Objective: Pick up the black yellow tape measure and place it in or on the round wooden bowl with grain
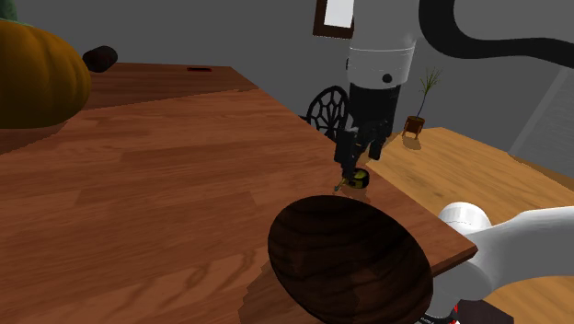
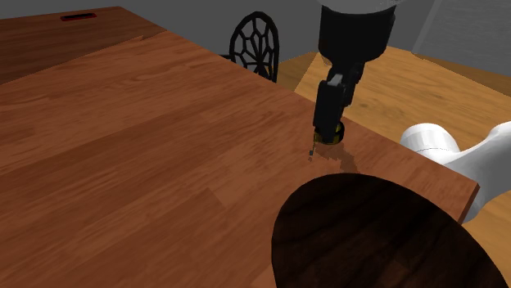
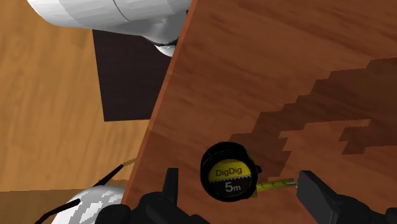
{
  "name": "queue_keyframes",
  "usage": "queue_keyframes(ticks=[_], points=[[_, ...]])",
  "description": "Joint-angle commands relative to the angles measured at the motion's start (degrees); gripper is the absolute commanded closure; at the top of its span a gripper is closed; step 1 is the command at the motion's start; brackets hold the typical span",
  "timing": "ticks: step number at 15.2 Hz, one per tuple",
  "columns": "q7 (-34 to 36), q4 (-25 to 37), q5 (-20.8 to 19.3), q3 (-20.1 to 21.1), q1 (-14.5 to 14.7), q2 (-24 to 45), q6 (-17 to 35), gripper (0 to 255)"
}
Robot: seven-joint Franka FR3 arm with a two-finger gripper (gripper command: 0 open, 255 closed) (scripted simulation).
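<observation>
While straddling the round black-and-yellow tape measure (image 3: 230,170) with the all-black two-finger hand (image 3: 242,191) spread open, clasping nothing.

Lying flat on the brown wood-grain counter (image 1: 166,184), close to its edge and near the dark round wooden bowl (image 1: 350,262), with one finger on each side of the case and neither touching it; lined up that way, by the look of it, to close across the round body rather than on the thin yellow blade tip poking out toward one finger. Pointed roughly straight down, likely for a clean vertical lift away from the edge before carrying over to the empty bowl.
</observation>
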Motion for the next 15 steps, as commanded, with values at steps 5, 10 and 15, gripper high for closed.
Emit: queue_keyframes(ticks=[5,10,15], points=[[-0.22,-4.71,0.39,0.06,0.48,-2.04,2.62,0],[-0.22,-4.71,0.39,0.06,0.47,-2.04,2.61,0],[-0.22,-4.72,0.40,0.06,0.48,-2.05,2.62,255]])
